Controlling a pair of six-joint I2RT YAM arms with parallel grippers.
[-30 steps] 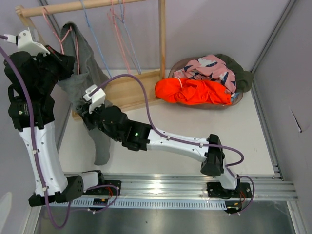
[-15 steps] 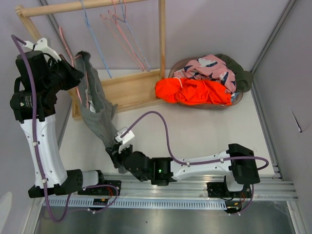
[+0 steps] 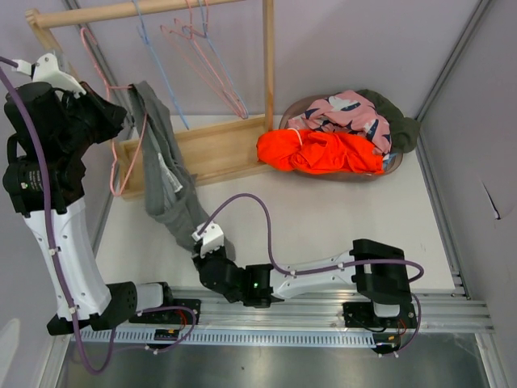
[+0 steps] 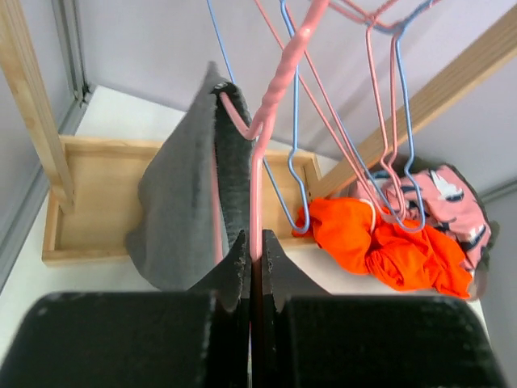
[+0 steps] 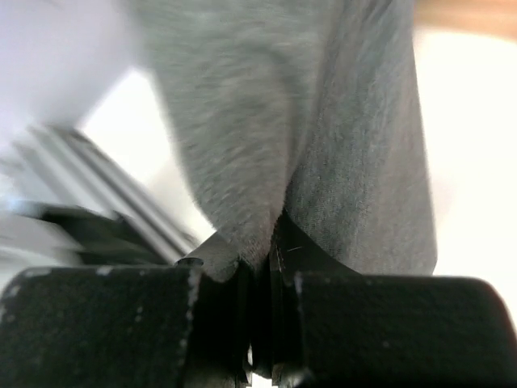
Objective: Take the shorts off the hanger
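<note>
The grey shorts (image 3: 164,166) hang over a pink hanger (image 4: 279,77) and stretch down towards the near edge. My left gripper (image 3: 119,121) is shut on the hanger's wire, seen between its fingertips in the left wrist view (image 4: 255,246). My right gripper (image 3: 194,239) is shut on the lower end of the grey shorts (image 5: 323,121), pinched in the right wrist view (image 5: 262,263). Orange shorts (image 3: 323,152), pink floral shorts (image 3: 347,111) and olive green shorts (image 3: 401,125) lie heaped in a basket. Light blue shorts are out of view.
A wooden rack with a rod (image 3: 121,10), a post (image 3: 268,56) and a base tray (image 3: 222,149) stands at the back left. Empty pink and blue hangers (image 3: 202,56) hang on the rod. The basket's rim (image 3: 394,166) is at the back right. Walls close in on both sides.
My right gripper has come from beside the rack to near the front rail, drawing the grey shorts' lower end with it. My left gripper has kept the hanger nearly in place, and the shorts now hang stretched.
</note>
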